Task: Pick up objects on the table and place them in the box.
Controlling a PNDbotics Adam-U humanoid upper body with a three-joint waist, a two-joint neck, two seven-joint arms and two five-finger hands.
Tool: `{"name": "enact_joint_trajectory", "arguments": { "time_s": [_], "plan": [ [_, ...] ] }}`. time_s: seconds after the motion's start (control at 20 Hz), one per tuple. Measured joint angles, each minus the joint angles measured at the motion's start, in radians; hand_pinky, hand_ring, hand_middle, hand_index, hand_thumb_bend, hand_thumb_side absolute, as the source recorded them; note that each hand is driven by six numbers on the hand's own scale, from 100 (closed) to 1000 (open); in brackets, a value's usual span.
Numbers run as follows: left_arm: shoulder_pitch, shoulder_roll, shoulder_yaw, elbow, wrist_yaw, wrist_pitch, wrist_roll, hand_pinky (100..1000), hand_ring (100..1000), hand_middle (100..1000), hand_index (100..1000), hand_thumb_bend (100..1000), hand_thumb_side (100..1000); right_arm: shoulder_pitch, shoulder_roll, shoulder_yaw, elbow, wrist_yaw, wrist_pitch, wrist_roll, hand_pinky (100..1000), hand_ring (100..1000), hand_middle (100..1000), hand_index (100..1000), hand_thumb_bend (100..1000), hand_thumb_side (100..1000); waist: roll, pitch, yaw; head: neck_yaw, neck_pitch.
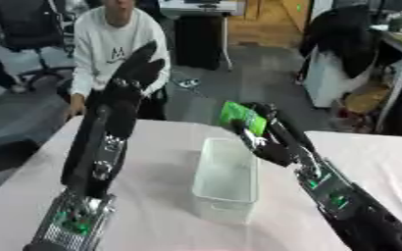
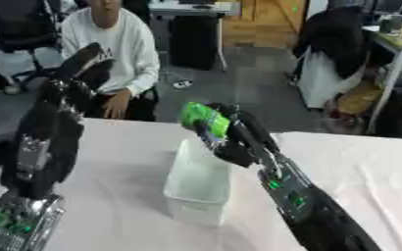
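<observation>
My right hand (image 1: 269, 135) is shut on a bright green cylinder (image 1: 241, 116), held in the air just above the far right rim of the clear plastic box (image 1: 226, 188). The box stands in the middle of the white table and looks bare inside. My left hand (image 1: 140, 68) is raised high on the left, over the table's far edge, its fingers straight and holding nothing.
The white tablecloth (image 1: 162, 215) covers the table to both sides of the box. A person in a white sweater (image 2: 110, 41) sits just beyond the far edge. Chairs and bags stand on the floor behind.
</observation>
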Motion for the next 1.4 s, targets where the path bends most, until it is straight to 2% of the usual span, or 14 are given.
{"name": "enact_joint_trajectory", "arguments": {
  "time_s": [0.25, 0.3, 0.35, 0.7, 1.1, 1.4],
  "plan": [
    [-0.004, -0.001, 0.000, 0.000, 0.001, -0.009, -0.003, 974, 939, 1000, 985, 375, 968, -0.002, 0.052, 0.004, 0.027, 0.035, -0.028, 0.001, 100, 100, 100, 322, 100, 824, 0.000, 0.001, 0.009, -0.019, -0.001],
    [-0.008, -0.001, 0.000, 0.000, 0.001, -0.011, -0.003, 974, 939, 1000, 985, 376, 968, -0.002, 0.060, 0.004, 0.033, 0.041, -0.033, 0.001, 100, 100, 100, 322, 100, 913, 0.000, 0.002, 0.011, -0.022, -0.001],
    [-0.012, -0.002, -0.001, 0.000, 0.001, -0.012, -0.004, 975, 940, 1000, 985, 376, 968, -0.002, 0.069, 0.004, 0.039, 0.047, -0.038, 0.000, 100, 100, 100, 322, 100, 827, 0.000, 0.003, 0.013, -0.027, -0.001],
    [-0.019, -0.009, -0.003, 0.000, 0.002, -0.019, -0.006, 975, 940, 1000, 985, 376, 967, 0.003, 0.122, 0.004, 0.074, 0.085, -0.068, -0.015, 100, 100, 100, 325, 100, 834, 0.000, 0.006, 0.015, -0.044, -0.001],
    [-0.019, -0.009, -0.006, 0.000, 0.002, -0.020, -0.006, 974, 939, 1000, 985, 374, 969, 0.030, 0.052, 0.017, 0.043, 0.065, -0.078, -0.018, 100, 100, 100, 327, 100, 835, -0.001, 0.006, 0.014, -0.045, -0.001],
    [-0.019, -0.009, -0.006, 0.000, 0.002, -0.019, -0.007, 974, 940, 1000, 985, 374, 970, 0.035, 0.042, 0.017, 0.045, 0.063, -0.074, -0.014, 100, 100, 100, 330, 100, 840, -0.001, 0.006, 0.012, -0.045, -0.008]
  ]
}}
